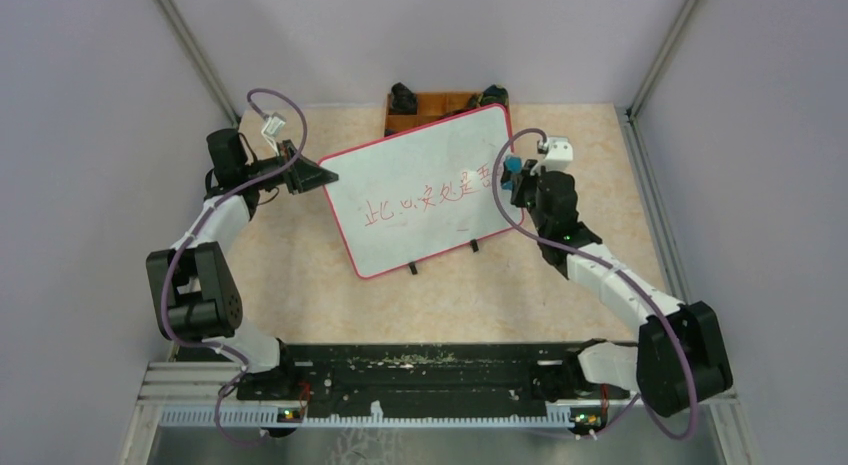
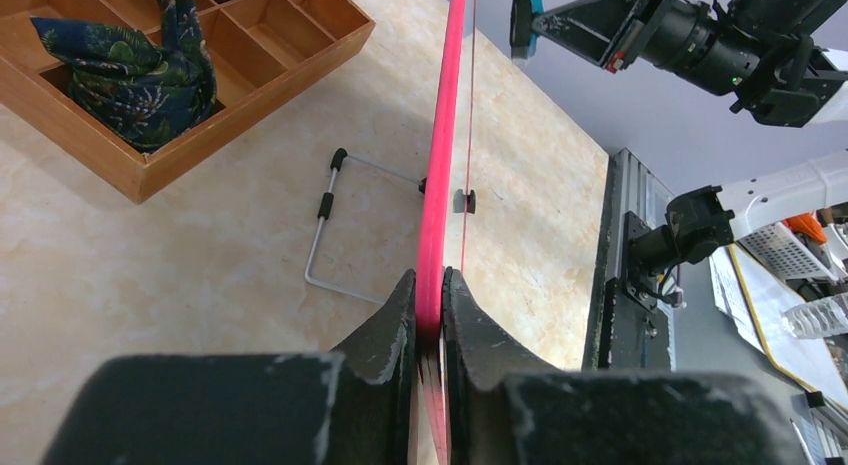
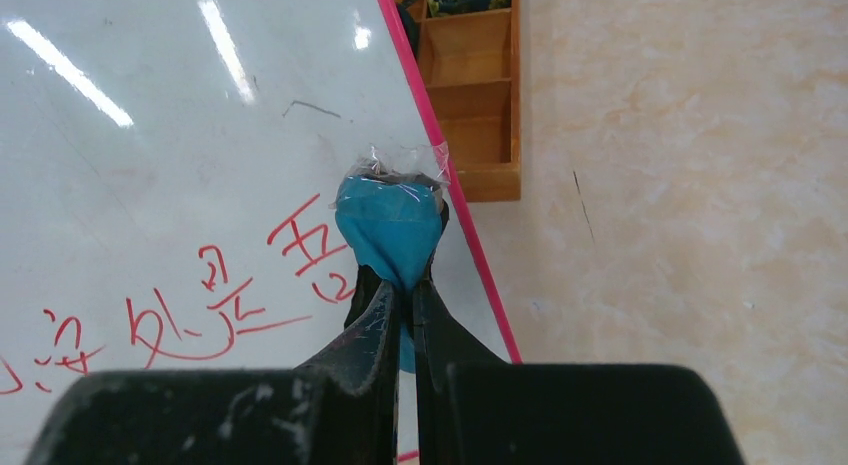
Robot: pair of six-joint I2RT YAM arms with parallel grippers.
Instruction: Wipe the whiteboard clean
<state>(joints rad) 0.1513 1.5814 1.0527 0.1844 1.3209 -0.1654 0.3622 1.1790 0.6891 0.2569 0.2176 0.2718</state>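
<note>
Left fingers (image 2: 385, 330) are clamped on the red rim at the left corner of the one whiteboard (image 1: 420, 195). The board stands tilted mid-worktop (image 1: 300, 285), with two black feet (image 1: 412, 269) on its near edge and one wire stand (image 2: 330, 235) behind. One line of red characters (image 1: 425, 207) is on it. Behind it sits one wooden tray (image 1: 440, 103) with two dark cloths (image 1: 402, 93) inside. Right fingers (image 3: 365, 320) pinch one blue eraser (image 3: 388, 220) at the last character near the right rim; contact can't be told.
</note>
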